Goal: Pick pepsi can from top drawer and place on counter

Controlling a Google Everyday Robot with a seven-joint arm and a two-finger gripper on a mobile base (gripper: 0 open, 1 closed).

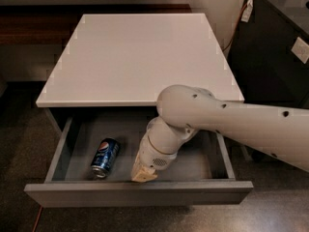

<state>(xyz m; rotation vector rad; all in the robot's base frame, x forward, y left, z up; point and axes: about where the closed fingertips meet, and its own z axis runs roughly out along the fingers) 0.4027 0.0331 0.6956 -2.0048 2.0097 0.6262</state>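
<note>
The pepsi can lies on its side in the left part of the open top drawer, logo up. The drawer is pulled out, its grey front toward me. My gripper reaches down into the drawer near its middle front, a short way right of the can and apart from it. The white arm comes in from the right and hides part of the drawer floor. The white counter above the drawer has nothing on it.
A dark brown wooden ledge runs behind the counter. A black cabinet with an orange cable stands at the right. Dark floor lies left of and in front of the drawer.
</note>
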